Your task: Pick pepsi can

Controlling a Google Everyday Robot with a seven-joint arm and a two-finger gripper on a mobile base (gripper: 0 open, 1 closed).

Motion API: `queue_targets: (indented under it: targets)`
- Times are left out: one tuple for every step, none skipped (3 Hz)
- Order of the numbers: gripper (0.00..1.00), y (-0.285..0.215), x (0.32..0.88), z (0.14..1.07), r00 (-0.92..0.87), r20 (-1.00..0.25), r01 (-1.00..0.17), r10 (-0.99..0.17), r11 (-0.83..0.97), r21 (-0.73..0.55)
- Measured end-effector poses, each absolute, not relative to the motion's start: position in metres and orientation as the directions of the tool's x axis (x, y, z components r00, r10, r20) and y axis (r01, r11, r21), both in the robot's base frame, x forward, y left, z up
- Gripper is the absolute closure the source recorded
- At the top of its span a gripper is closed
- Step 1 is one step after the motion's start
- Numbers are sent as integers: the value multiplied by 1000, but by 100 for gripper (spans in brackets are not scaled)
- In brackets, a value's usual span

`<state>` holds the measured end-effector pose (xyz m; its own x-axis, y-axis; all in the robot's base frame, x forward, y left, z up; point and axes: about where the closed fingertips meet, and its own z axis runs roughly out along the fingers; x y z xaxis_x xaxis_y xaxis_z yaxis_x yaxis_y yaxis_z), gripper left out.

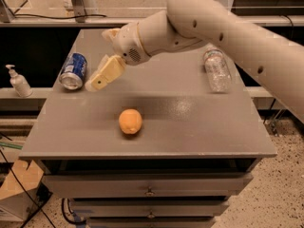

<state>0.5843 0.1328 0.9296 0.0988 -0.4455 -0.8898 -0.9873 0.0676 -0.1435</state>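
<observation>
The pepsi can (73,71) is blue with a silver end and lies on its side near the left edge of the grey cabinet top (190,122). My gripper (99,59) hangs from the white arm that comes in from the right, just right of the can and above the surface. Its tan fingers (105,74) are spread apart and hold nothing. The nearer fingertip is very close to the can's right side; I cannot tell if it touches.
An orange fruit (130,121) sits front of centre. A clear plastic water bottle (217,71) lies at the right. A soap dispenser (19,81) stands on a ledge left of the cabinet. Drawers sit below the front edge.
</observation>
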Motion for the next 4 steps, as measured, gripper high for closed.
queue_targets:
  targets:
    - [0, 152, 604, 920, 79, -911, -985, -405, 109, -134]
    - [0, 171, 621, 910, 55, -922, -985, -383, 130, -112]
    - [0, 191, 634, 897, 28, -926, -988, -377, 128, -82]
    - [0, 210, 644, 886, 13, -925, -992, -380, 112, -60]
